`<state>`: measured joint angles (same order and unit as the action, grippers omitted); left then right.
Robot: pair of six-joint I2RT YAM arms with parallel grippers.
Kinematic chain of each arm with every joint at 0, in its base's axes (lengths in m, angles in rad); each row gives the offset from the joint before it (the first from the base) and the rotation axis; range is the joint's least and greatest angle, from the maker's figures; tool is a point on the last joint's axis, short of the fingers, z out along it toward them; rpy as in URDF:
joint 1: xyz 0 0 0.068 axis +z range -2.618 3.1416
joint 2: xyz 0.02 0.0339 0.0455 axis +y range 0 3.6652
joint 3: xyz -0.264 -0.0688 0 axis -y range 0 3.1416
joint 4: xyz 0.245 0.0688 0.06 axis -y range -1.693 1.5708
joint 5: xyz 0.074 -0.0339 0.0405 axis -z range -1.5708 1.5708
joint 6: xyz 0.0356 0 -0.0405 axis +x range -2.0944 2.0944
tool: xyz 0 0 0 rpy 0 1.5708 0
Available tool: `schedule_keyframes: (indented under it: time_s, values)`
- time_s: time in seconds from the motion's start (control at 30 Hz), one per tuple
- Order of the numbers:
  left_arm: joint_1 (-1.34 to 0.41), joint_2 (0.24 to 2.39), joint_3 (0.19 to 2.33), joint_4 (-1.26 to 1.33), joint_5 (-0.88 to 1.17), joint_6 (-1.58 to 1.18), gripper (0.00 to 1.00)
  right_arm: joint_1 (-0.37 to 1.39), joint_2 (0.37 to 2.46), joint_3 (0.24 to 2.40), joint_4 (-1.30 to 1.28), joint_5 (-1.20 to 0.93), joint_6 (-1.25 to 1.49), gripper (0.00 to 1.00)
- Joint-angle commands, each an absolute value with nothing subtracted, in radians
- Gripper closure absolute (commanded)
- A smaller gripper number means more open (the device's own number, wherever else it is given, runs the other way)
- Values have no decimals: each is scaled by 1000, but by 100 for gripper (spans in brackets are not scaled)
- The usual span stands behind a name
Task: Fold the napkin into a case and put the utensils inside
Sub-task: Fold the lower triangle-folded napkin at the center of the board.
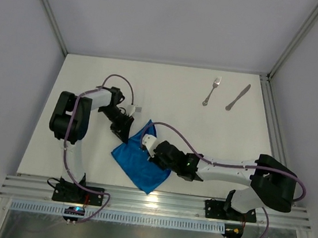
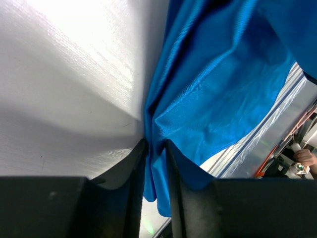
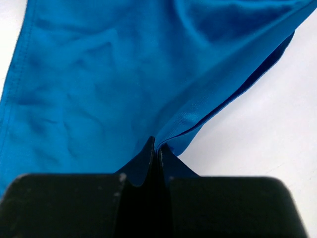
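Note:
The bright blue napkin (image 1: 141,166) lies crumpled near the table's front edge, its upper part lifted between the two arms. My left gripper (image 1: 124,130) comes in from the upper left. In its wrist view the gripper (image 2: 155,143) is slightly open around a bunched fold of the napkin (image 2: 223,89). My right gripper (image 1: 147,142) reaches in from the right and is shut on a doubled edge of the napkin (image 3: 99,74), its fingertips meeting on the cloth (image 3: 156,144). The fork (image 1: 211,91) and the knife (image 1: 238,97) lie side by side at the far right, away from both grippers.
The white table (image 1: 168,91) is bounded by grey walls and metal frame posts. An aluminium rail (image 1: 154,202) runs along the near edge by the arm bases, close to the napkin's lower corner. That rail (image 2: 277,129) also shows in the left wrist view.

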<state>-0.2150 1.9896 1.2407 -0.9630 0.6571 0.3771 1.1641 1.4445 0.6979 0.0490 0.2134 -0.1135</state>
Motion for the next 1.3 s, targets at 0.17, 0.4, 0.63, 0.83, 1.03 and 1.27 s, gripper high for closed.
schedule_keyframes:
  time_s: [0.17,0.4,0.63,0.83,1.03,1.27]
  values:
    - [-184,1907,1330,-969,635,442,61,1158,1473,704,117,275,-83,96]
    - [-274,1818,1318,-977,712,440,74,1120,1459,673,143,244,-51,96]
    - [-314,1954,1308,-890,710,331,77,1115,1460,673,147,238,-61,96]
    - [-313,2020,1331,-789,617,235,78,1115,1468,696,109,248,-103,96]
    - [-313,2033,1339,-750,607,189,78,1132,1471,732,45,248,-179,96]
    - [-301,2031,1341,-721,635,158,75,1233,1520,816,-49,334,-248,96]
